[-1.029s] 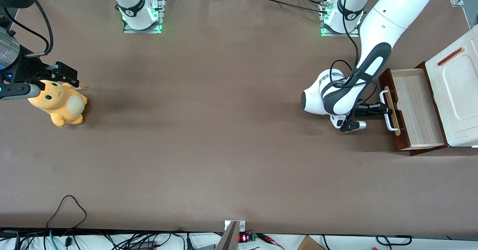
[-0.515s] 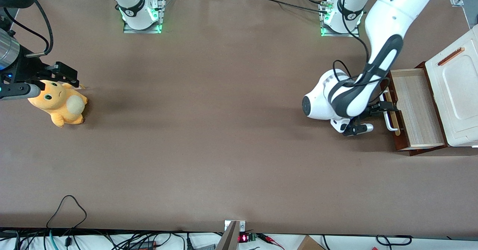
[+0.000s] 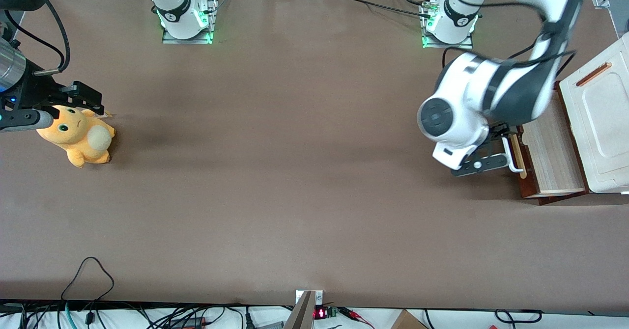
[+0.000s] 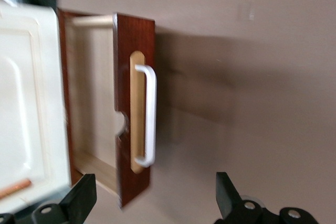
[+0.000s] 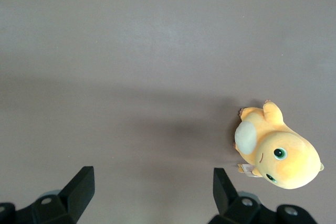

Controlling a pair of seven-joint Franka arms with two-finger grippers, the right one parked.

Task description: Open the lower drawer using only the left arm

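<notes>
Lower drawer [image 3: 550,147]: pulled out of cabinet, plywood floor exposed, handle [image 4: 149,116] free; left arm's tool [image 4: 152,205] spread wide, empty, above worktop [image 3: 275,172], task apparently complete.

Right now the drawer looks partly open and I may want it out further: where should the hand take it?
Grip the white handle mid-bar, coming from in front of the drawer. The bar stands off the drawer's face, leaving a gap for a finger. The hand is open, clear of it.
</notes>
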